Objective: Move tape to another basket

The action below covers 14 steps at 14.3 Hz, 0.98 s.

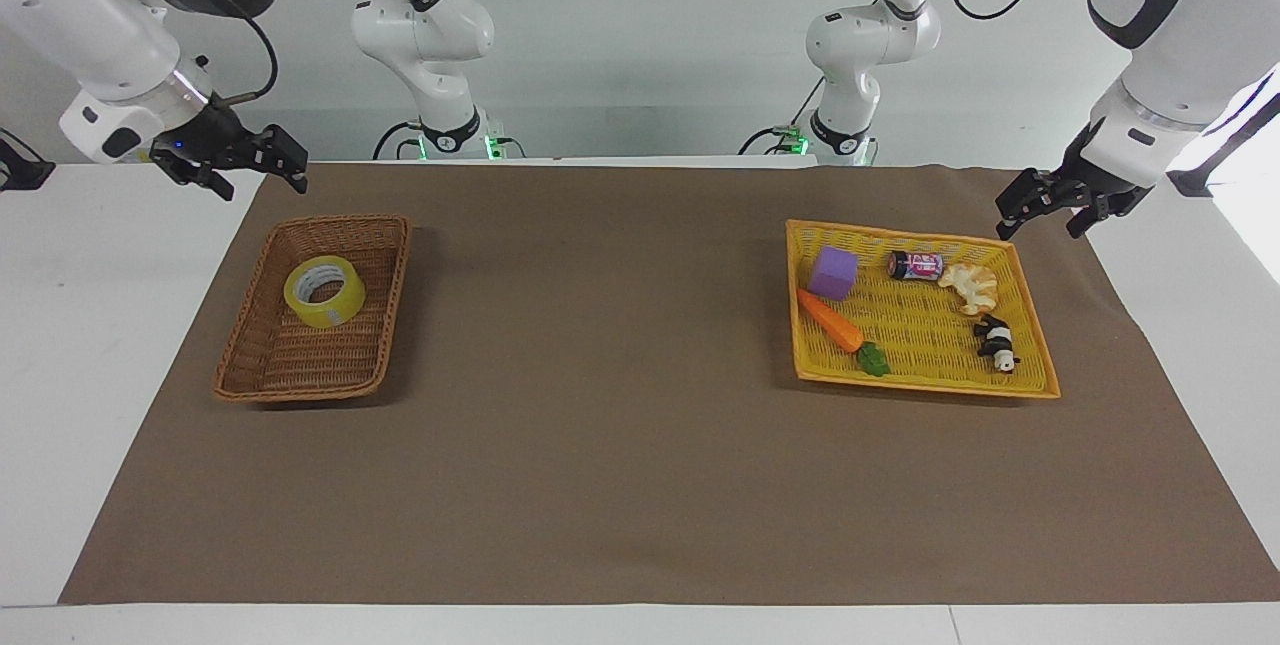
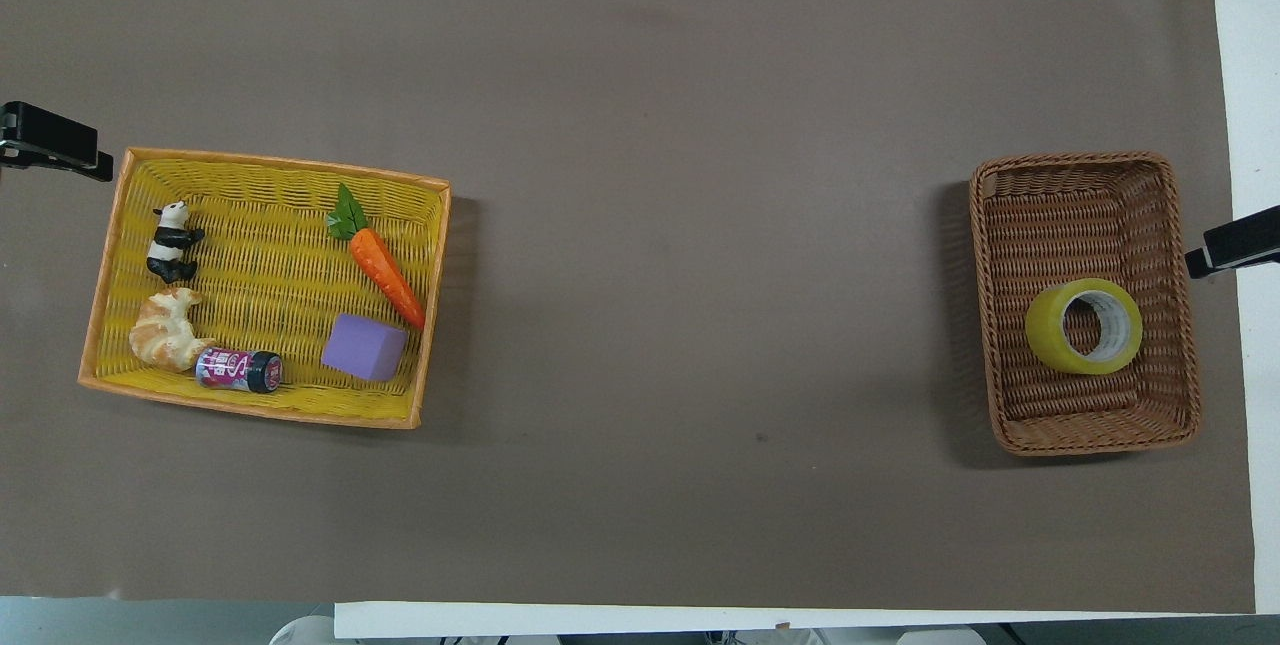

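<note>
The yellow tape roll (image 1: 324,292) lies on its side in the brown wicker basket (image 1: 262,373), in the half nearer the robots; it also shows in the overhead view (image 2: 1084,326) inside the basket (image 2: 1090,440). My right gripper (image 1: 262,183) is open and empty, raised over the mat's edge just outside the basket; one of its fingers shows in the overhead view (image 2: 1232,245). My left gripper (image 1: 1037,228) is open and empty, up over the mat beside a corner of the yellow tray; it waits there.
The flat yellow-orange mesh tray (image 1: 920,382) at the left arm's end holds a purple cube (image 1: 833,272), a carrot (image 1: 832,322), a small can (image 1: 916,265), a croissant (image 1: 971,287) and a panda figure (image 1: 997,342). A brown mat (image 1: 600,425) covers the table.
</note>
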### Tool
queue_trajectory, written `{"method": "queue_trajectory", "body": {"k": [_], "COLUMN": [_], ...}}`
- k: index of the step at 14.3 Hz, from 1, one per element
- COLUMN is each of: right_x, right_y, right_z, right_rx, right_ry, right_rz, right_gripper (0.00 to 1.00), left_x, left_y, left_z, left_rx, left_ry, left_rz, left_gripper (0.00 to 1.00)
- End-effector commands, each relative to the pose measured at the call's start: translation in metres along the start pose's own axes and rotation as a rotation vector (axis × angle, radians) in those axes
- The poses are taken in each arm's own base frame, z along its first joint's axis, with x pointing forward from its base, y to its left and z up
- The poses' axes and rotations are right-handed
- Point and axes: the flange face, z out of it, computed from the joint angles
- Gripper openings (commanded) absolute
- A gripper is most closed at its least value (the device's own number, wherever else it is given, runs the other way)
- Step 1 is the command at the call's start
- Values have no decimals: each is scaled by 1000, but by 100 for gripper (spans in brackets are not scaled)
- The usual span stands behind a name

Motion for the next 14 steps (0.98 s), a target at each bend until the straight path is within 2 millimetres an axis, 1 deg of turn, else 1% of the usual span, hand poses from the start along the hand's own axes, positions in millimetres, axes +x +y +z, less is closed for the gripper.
{"method": "queue_trajectory", "body": {"k": [1, 3, 4, 6, 8, 14], "right_x": [11, 9, 9, 9, 5, 4], "right_y": [-2, -16, -15, -17, -18, -19], "right_z": [-5, -10, -16, -18, -20, -19], "right_rx": [-28, -51, -86, -92, -93, -85], "right_ry": [-24, -32, -20, -16, -12, -12], "right_rz": [57, 45, 46, 42, 44, 47], "right_gripper": [100, 100, 100, 100, 100, 100], "left_x": [-5, -5, -5, -5, -5, -5], "left_y": [-1, -1, -2, -2, -1, -2], "left_z": [-3, -3, -3, -3, -3, -3], "left_rx": [-2, -2, -2, -2, -2, -2], "left_ry": [11, 11, 11, 11, 11, 11], "left_rz": [7, 5, 4, 4, 5, 4], "left_gripper": [99, 99, 99, 99, 99, 99]}}
